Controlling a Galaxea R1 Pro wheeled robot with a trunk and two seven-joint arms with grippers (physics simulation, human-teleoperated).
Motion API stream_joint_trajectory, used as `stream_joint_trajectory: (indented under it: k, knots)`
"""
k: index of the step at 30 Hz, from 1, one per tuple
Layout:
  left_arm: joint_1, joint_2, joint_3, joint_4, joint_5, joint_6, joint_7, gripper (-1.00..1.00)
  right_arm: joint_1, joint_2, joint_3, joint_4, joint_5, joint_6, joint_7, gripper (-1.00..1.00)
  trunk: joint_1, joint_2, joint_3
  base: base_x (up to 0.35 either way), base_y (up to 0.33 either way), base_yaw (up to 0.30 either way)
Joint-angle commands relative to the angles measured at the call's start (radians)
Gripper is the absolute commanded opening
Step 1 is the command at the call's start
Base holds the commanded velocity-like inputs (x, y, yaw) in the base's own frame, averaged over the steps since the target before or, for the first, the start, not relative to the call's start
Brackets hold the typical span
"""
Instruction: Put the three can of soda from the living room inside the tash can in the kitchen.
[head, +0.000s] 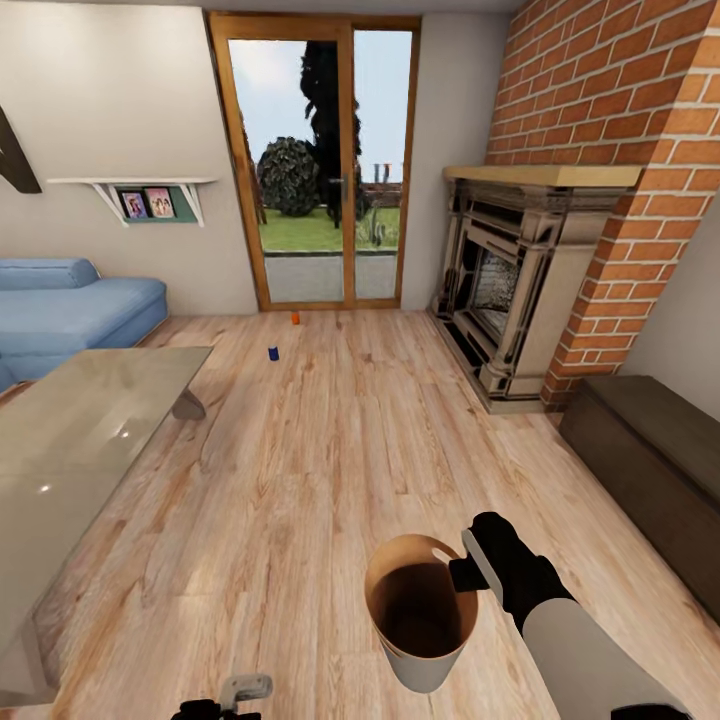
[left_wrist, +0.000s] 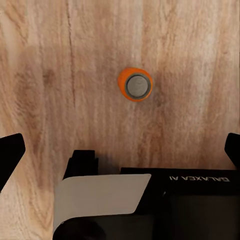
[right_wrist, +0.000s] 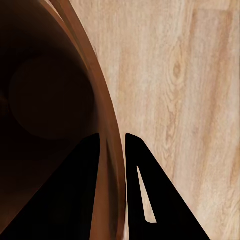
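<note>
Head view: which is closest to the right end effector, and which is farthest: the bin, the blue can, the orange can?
1. Bin: its rim is pinched by the right end effector.
2. Blue can: mid-floor, beyond the glass table.
3. Orange can: farthest, by the glass doors.

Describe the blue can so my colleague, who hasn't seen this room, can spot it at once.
Find the wood-framed glass doors in the far wall. On the plank floor before them stand two small cans; the dark blue can is the nearer one, beyond the glass table's far corner, while its neighbour by the doors is orange.
</note>
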Motion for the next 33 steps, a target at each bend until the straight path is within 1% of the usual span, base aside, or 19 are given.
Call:
stream_joint_trajectory:
  k: [1,6,8,9,11,12,13,14,16,19,24,27,33]
  knots:
    - [0.000,0.000,0.000,0.000,0.000,-0.003,0.000,1.00,0.000,0.000,-0.001,0.000,-0.017,0.000,0.005,-1.00,0.004,-0.007,-0.003,0.000,0.000,0.000]
    - [0.000,-0.001,0.000,0.000,0.000,-0.013,0.000,1.00,0.000,-0.001,-0.001,-0.017,-0.017,0.000,0.005,-1.00,0.023,-0.042,-0.019,0.000,0.000,0.000]
    - [0.000,-0.001,-0.001,0.000,0.001,-0.015,0.000,1.00,0.002,-0.001,0.000,-0.075,-0.017,0.000,0.005,-1.00,0.031,-0.056,-0.025,0.000,0.000,0.000]
    - [0.000,-0.002,-0.001,0.000,0.001,-0.016,0.000,1.00,0.004,-0.001,0.000,-0.128,-0.017,0.000,0.005,-1.00,0.035,-0.063,-0.028,0.000,0.000,0.000]
    - [0.000,-0.002,-0.001,0.000,0.001,-0.017,0.000,1.00,0.006,-0.001,0.000,-0.183,-0.018,0.000,0.005,-1.00,0.042,-0.077,-0.034,0.000,0.000,0.000]
    - [0.000,-0.002,-0.001,-0.001,0.000,-0.017,0.000,1.00,0.007,-0.001,0.000,-0.236,-0.018,0.000,0.005,-1.00,0.046,-0.084,-0.038,0.000,0.000,0.000]
    - [0.000,-0.002,-0.001,-0.001,0.000,-0.017,0.000,1.00,0.007,-0.001,-0.001,-0.260,-0.018,0.000,0.005,-1.00,0.050,-0.091,-0.041,0.000,0.000,0.000]
    - [0.000,-0.002,-0.001,-0.001,0.000,-0.017,0.000,1.00,0.008,-0.002,-0.002,-0.303,-0.019,0.000,0.005,-1.00,0.054,-0.098,-0.044,0.000,0.000,0.000]
    - [0.000,-0.003,-0.002,-0.001,0.000,-0.017,0.000,1.00,0.010,-0.002,-0.002,-0.348,-0.019,0.000,0.006,-1.00,0.061,-0.112,-0.050,0.000,0.000,0.000]
    - [0.000,-0.004,-0.002,-0.002,0.000,-0.018,0.000,1.00,0.036,-0.001,-0.002,-0.461,-0.019,0.000,0.006,-1.00,0.073,-0.133,-0.060,0.000,0.000,0.000]
    - [0.000,-0.006,-0.002,-0.003,0.000,-0.018,0.000,1.00,0.063,0.000,-0.001,-0.525,-0.018,0.000,0.006,-1.00,0.092,-0.168,-0.075,0.000,0.000,0.000]
    - [0.000,-0.006,-0.002,-0.003,0.000,-0.019,0.000,1.00,0.068,0.000,0.000,-0.538,-0.018,0.000,0.006,-1.00,0.104,-0.189,-0.085,0.000,0.000,0.000]
    - [0.000,-0.011,-0.003,-0.002,-0.001,-0.050,0.000,1.00,0.072,0.002,0.003,-0.549,-0.018,0.000,0.006,-1.00,0.127,-0.231,-0.103,0.000,0.000,0.000]
